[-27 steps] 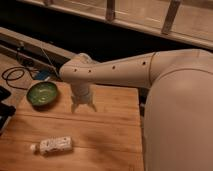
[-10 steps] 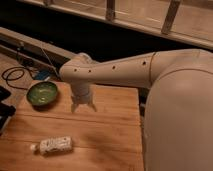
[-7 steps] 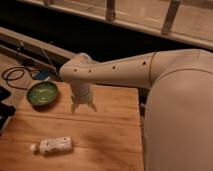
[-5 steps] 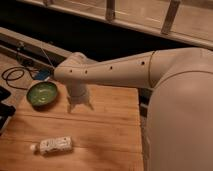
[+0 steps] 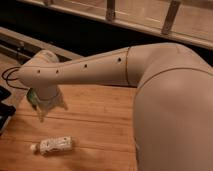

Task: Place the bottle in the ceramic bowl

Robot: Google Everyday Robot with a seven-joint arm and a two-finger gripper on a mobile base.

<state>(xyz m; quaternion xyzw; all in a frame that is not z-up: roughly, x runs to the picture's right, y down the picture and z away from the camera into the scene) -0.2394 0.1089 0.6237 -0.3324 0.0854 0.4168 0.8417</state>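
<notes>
The small white bottle [image 5: 52,145] lies on its side near the front left of the wooden table [image 5: 100,125], cap pointing left. My gripper [image 5: 51,110] hangs above the table's back left part, behind the bottle and well clear of it. Its two fingers [image 5: 40,115] point down, spread apart with nothing between them, so it is open. The wrist covers most of the green ceramic bowl [image 5: 32,96]; only a sliver shows at the wrist's left side.
My large white arm [image 5: 150,75] spans the view from the right and hides the table's right part. A black cable [image 5: 9,77] and a dark object [image 5: 4,114] lie off the table's left edge. A rail runs along the back.
The arm has swung left, and the gripper now stands in front of the bowl, covering it. The bottle lies where it was.
</notes>
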